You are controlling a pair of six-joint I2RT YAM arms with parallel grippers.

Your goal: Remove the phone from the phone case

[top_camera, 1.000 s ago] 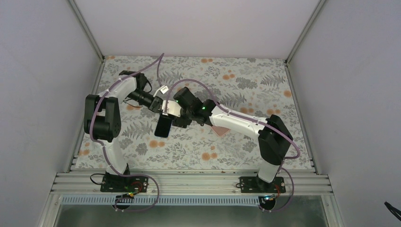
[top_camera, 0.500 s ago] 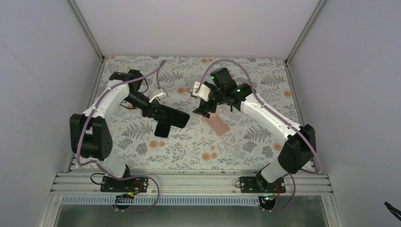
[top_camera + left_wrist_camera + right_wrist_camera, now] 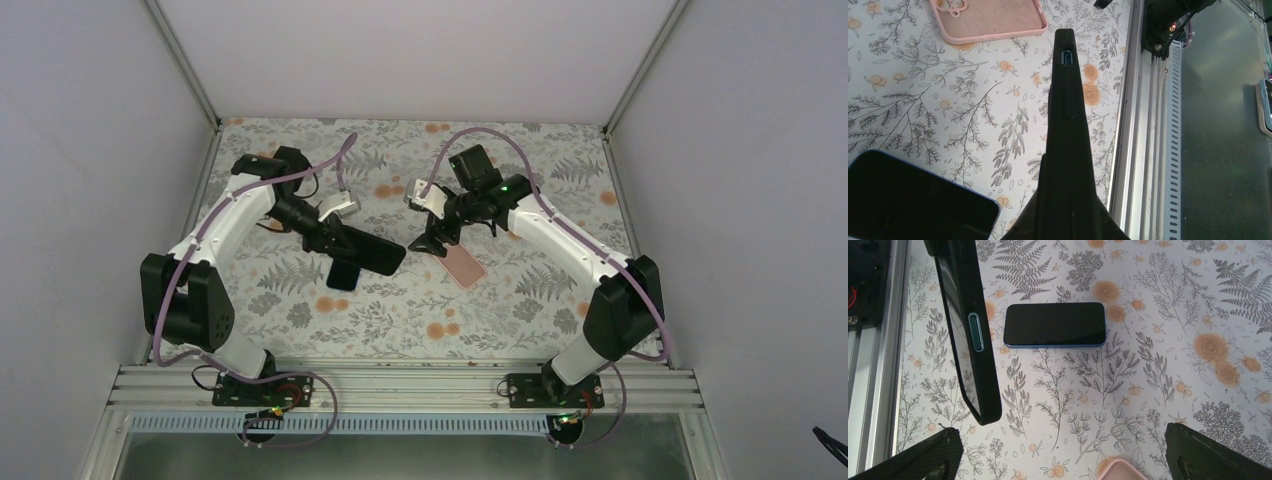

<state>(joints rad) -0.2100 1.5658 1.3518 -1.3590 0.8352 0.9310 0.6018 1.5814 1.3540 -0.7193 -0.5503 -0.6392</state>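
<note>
Our left gripper (image 3: 333, 238) is clamped on the black rubbery phone case (image 3: 368, 253), held off the floral tablecloth (image 3: 520, 180), left of the pink silicone case (image 3: 460, 265). Our right gripper (image 3: 435, 237) hovers over that pink case, fingers apart and empty. The dark-screened, blue-edged phone (image 3: 1054, 324) lies flat, further left.
</note>
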